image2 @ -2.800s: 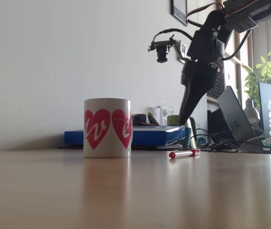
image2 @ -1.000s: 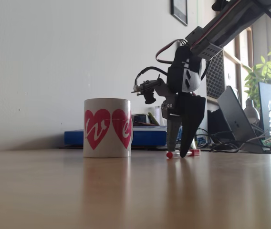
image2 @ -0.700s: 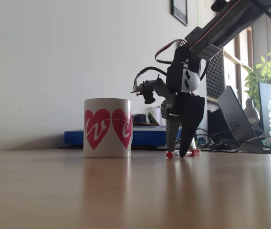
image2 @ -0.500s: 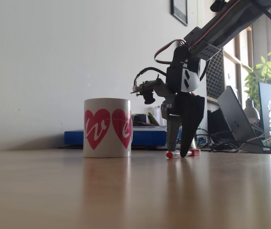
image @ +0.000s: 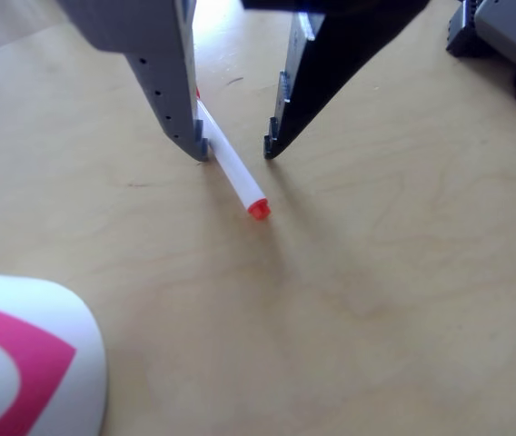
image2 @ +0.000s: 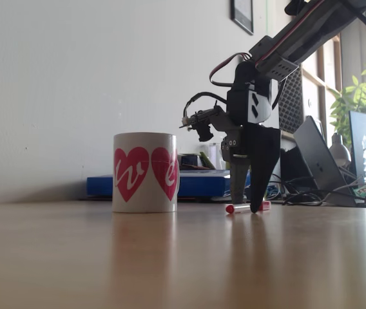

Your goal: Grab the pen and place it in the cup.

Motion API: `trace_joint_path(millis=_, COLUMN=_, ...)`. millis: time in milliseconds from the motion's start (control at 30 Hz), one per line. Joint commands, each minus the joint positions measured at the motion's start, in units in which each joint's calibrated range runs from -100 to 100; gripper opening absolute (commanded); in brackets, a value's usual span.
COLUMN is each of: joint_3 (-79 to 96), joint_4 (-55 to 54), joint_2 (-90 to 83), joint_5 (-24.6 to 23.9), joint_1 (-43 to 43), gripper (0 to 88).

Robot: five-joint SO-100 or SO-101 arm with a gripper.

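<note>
The marker point(image: 231, 168) lies flat on the wooden table point(image: 394, 272), right of the heart mug point(image2: 145, 172) in the fixed view. The gripper point(image: 235, 153) straddles it, fingers spread, grey fingertip point(image: 200, 145) touching the barrel. Best to close squarely across the barrel (it rolls easily), then lift.

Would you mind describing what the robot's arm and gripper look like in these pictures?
The gripper has two tapered fingers: one grey with small holes, one black with a ribbed inner edge. In the fixed view the arm is mostly black with a pale grey panel, looped dark cables and a small camera on a bracket.
</note>
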Motion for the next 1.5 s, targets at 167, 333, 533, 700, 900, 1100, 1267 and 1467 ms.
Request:
trace_joint_path(millis=167, joint_3=0.2, joint_4=0.9, joint_2=1.9, joint_5=0.3, joint_1=0.7, gripper=1.0)
trace_joint_path(millis=333, joint_3=0.2, joint_4=0.6, joint_2=1.6, joint_5=0.3, joint_1=0.7, gripper=1.1)
trace_joint_path(millis=533, joint_3=0.6, joint_4=-0.1, joint_2=1.2, joint_5=0.3, joint_1=0.7, gripper=1.1)
trace_joint_path(millis=700, joint_3=-1.7, joint_4=2.1, joint_2=-4.4, joint_5=-0.2, joint_1=0.7, gripper=1.1)
trace_joint_path(millis=900, joint_3=-5.7, joint_4=9.7, joint_2=-17.7, joint_5=-0.3, joint_1=0.2, gripper=1.1)
trace_joint_path(millis=1100, joint_3=-12.2, joint_4=15.0, joint_2=-29.4, joint_5=-0.8, joint_1=0.6, gripper=1.1)
trace_joint_path(millis=1267, joint_3=-18.9, joint_4=13.8, joint_2=-37.0, joint_5=-7.9, joint_1=-0.5, gripper=1.1)
trace_joint_path(millis=1467, joint_3=-21.6, joint_4=7.6, joint_2=-41.4, joint_5=-17.9, joint_1=-4.3, gripper=1.1)
